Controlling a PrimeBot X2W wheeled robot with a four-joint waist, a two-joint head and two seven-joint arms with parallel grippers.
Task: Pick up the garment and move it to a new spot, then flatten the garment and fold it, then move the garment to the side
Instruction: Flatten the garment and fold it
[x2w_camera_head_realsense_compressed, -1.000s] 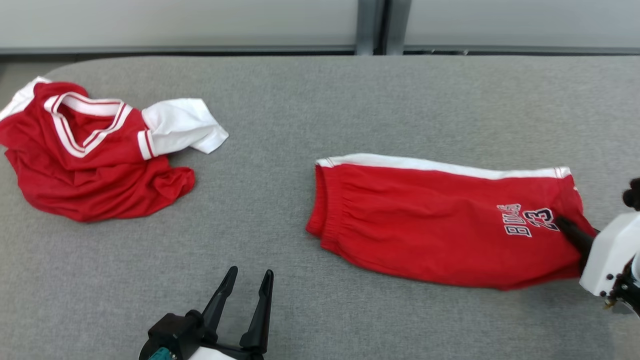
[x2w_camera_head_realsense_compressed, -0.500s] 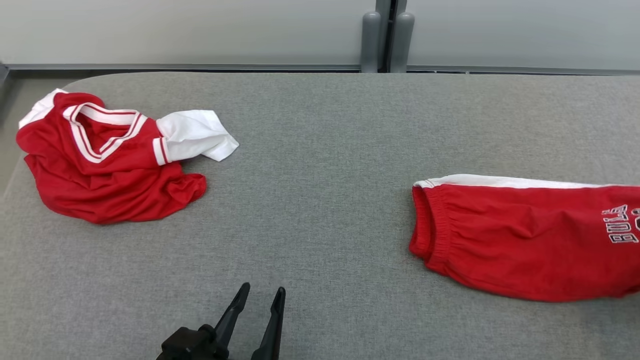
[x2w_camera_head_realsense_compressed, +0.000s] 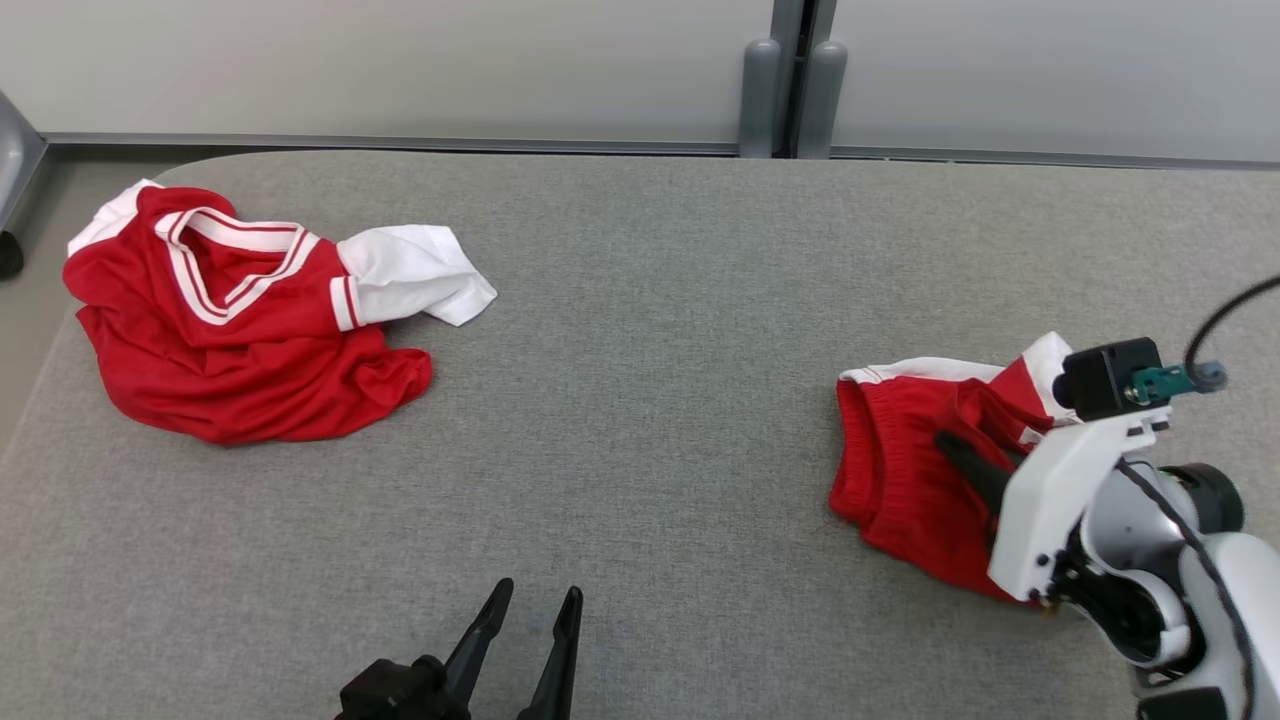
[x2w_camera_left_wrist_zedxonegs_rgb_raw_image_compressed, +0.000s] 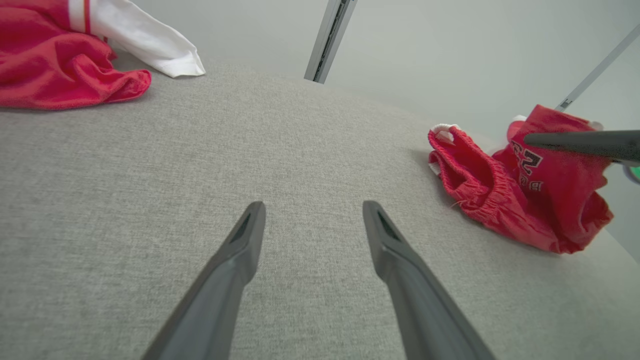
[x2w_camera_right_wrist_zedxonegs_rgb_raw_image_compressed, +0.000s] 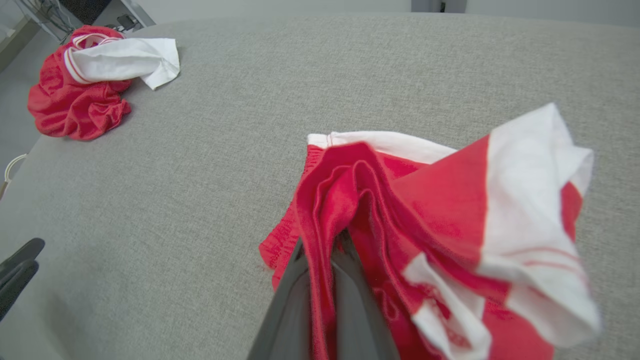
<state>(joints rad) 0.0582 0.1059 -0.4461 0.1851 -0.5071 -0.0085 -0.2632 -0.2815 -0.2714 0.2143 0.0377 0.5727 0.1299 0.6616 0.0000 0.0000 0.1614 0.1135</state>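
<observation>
The garment, red shorts (x2w_camera_head_realsense_compressed: 900, 480) with a white side stripe, lies on the right of the grey table (x2w_camera_head_realsense_compressed: 640, 300), its elastic waistband to the left. My right gripper (x2w_camera_head_realsense_compressed: 948, 442) is shut on the leg end, held lifted and doubled back over the waistband half. In the right wrist view the red cloth (x2w_camera_right_wrist_zedxonegs_rgb_raw_image_compressed: 400, 200) is pinched between the fingers of that gripper (x2w_camera_right_wrist_zedxonegs_rgb_raw_image_compressed: 325, 245) and drapes loosely. The left wrist view shows the shorts (x2w_camera_left_wrist_zedxonegs_rgb_raw_image_compressed: 520, 200) bunched, with a right finger (x2w_camera_left_wrist_zedxonegs_rgb_raw_image_compressed: 575, 141) above them. My left gripper (x2w_camera_head_realsense_compressed: 535, 605) (x2w_camera_left_wrist_zedxonegs_rgb_raw_image_compressed: 312, 210) stands open near the front edge, holding nothing.
A crumpled red and white jersey (x2w_camera_head_realsense_compressed: 220, 340) (x2w_camera_left_wrist_zedxonegs_rgb_raw_image_compressed: 60, 75) (x2w_camera_right_wrist_zedxonegs_rgb_raw_image_compressed: 75, 100) lies at the far left of the table, near its rounded corner. Two grey posts (x2w_camera_head_realsense_compressed: 790, 95) stand against the wall behind the table.
The camera has shifted. My right gripper has carried the shorts' leg end leftward over the flat shorts, so they are now doubled and bunched. The left gripper has stayed open in place.
</observation>
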